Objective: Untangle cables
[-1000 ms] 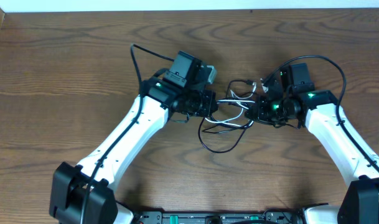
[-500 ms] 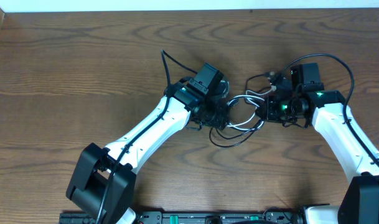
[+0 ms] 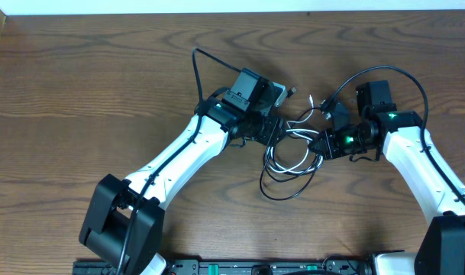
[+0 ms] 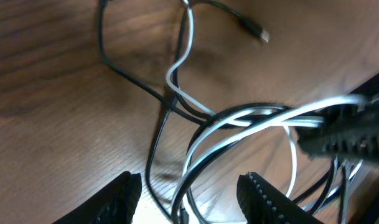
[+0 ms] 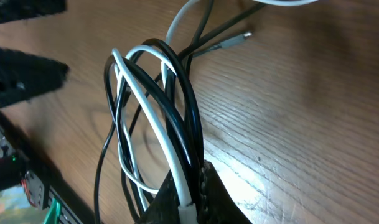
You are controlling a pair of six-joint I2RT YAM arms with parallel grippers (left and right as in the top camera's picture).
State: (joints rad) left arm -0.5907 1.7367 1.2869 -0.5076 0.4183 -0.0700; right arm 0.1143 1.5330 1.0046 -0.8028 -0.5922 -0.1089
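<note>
The black cable [image 3: 284,188] and the white cable [image 3: 295,134] hang looped together above the wooden table between my two arms. My left gripper [image 3: 275,131] is open at the tangle's left side. In the left wrist view its fingers [image 4: 122,200] stand apart, and strands of the black cable [image 4: 157,134] and white cable [image 4: 182,53] run between them untouched. My right gripper [image 3: 321,142] is shut on the cables. In the right wrist view the white cable [image 5: 153,102] and black cable [image 5: 190,106] rise as a bunch out of the pinched jaws [image 5: 192,199]. A small plug end [image 5: 240,38] lies loose on the table.
Bare brown wood [image 3: 79,92] lies all around the tangle. The table's far edge meets a white wall [image 3: 217,6]. Thick black wires [image 3: 195,69] arch over each arm. The right gripper's finger [image 4: 345,140] shows at the right of the left wrist view.
My left gripper has opened and let go of the cables after swinging in toward the centre. The tangle now hangs from the right gripper only, with its loops spread lower.
</note>
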